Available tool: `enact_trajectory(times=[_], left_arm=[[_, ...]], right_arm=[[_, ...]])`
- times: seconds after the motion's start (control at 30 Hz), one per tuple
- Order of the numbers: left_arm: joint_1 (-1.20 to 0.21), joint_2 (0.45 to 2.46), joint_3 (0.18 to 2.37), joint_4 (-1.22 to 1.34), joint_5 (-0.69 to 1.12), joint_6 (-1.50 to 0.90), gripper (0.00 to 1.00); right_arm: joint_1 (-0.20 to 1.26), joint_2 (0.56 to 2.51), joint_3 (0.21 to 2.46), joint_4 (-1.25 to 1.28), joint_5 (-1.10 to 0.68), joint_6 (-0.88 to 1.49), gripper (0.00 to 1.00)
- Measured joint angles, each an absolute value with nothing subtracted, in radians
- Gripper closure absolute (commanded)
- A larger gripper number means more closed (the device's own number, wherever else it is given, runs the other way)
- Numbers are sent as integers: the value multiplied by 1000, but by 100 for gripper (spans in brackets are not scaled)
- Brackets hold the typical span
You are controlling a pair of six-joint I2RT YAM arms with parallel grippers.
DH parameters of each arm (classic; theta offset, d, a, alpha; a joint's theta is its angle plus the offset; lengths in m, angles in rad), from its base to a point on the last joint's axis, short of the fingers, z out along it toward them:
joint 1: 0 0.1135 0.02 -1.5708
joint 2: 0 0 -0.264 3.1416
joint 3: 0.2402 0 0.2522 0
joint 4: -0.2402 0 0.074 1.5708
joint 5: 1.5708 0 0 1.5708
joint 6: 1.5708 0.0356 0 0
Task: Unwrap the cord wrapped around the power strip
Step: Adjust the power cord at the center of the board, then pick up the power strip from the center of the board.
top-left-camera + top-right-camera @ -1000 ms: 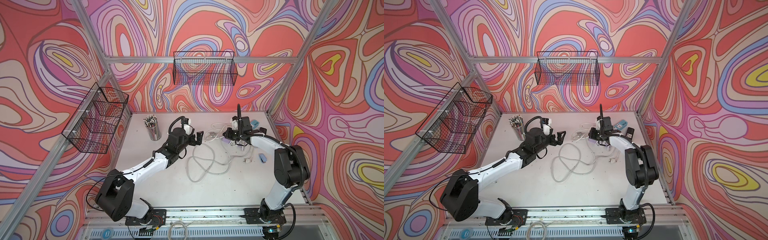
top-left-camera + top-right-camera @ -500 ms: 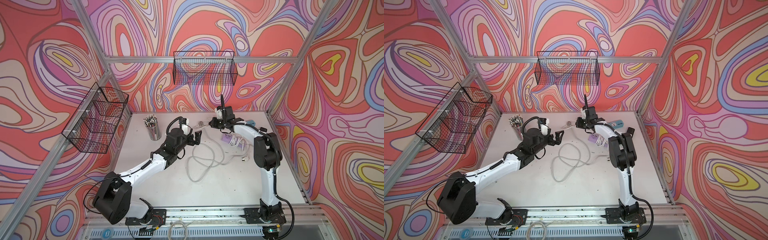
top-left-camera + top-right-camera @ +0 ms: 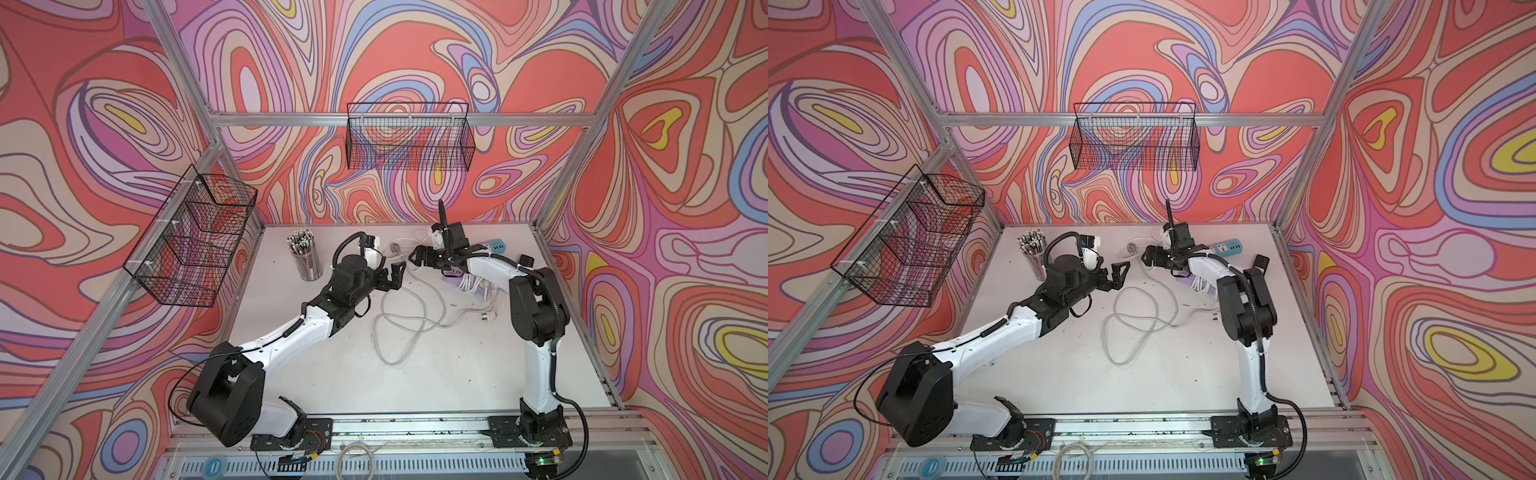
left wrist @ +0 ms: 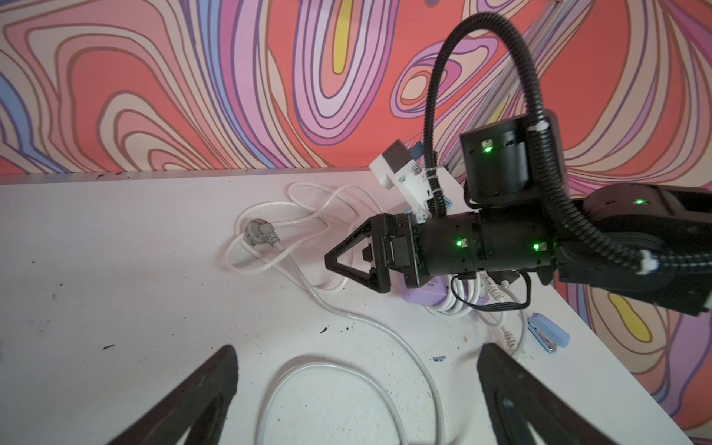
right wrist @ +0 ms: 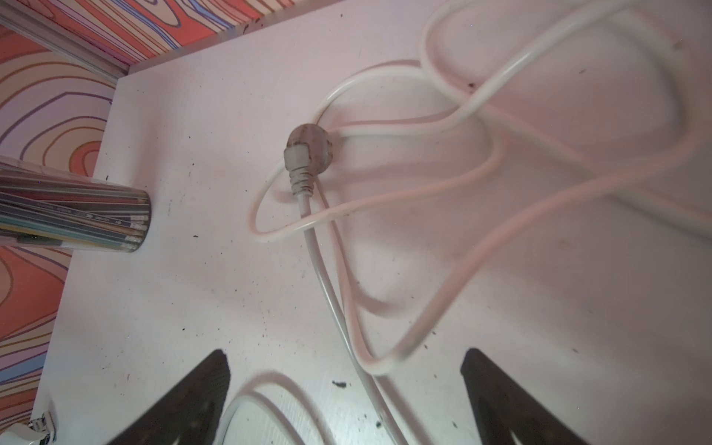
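Right wrist view, and we've got the right jaws spread wide, gripping nothing, over the plug (image 5: 308,150) and loose cord (image 5: 322,269) on the desk (image 5: 173,308). The left jaws gape wide too, empty, facing them mid-desk. The lavender power strip (image 4: 424,296) lies under the right arm, white cord wound round it, toward the desk's right rear. A pencil cup (image 3: 305,259) guards the left rear edge; in both top views the front half lies open apart from cord loops.

White links (image 3: 286,337), black joints (image 3: 536,311), ribbed hoses (image 4: 434,96), green lights (image 4: 459,243), triangular right end effector (image 5: 346,352)
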State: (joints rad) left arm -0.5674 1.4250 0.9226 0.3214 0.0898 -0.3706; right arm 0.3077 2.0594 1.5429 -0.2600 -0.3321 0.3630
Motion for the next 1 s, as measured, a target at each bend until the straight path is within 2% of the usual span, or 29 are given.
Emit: enact_trajectory(times=[0.27,0.5,0.8,1.0], left_arm=[[-567,1555,1102,281,254,-390,0],[-568,1772,1251,326,439,-486,0],[-593,2007,1368,332,500,-556,0],[-645,2149,1490,342,508,-611,4]], right_arm=[[214,1699,1413,-310,-295,287,1],[149,1438,1283,-390,-273,236,2],[106,1250,1248,-508,-224,199,1],[105,1219,1243,-542,-207,195,2]])
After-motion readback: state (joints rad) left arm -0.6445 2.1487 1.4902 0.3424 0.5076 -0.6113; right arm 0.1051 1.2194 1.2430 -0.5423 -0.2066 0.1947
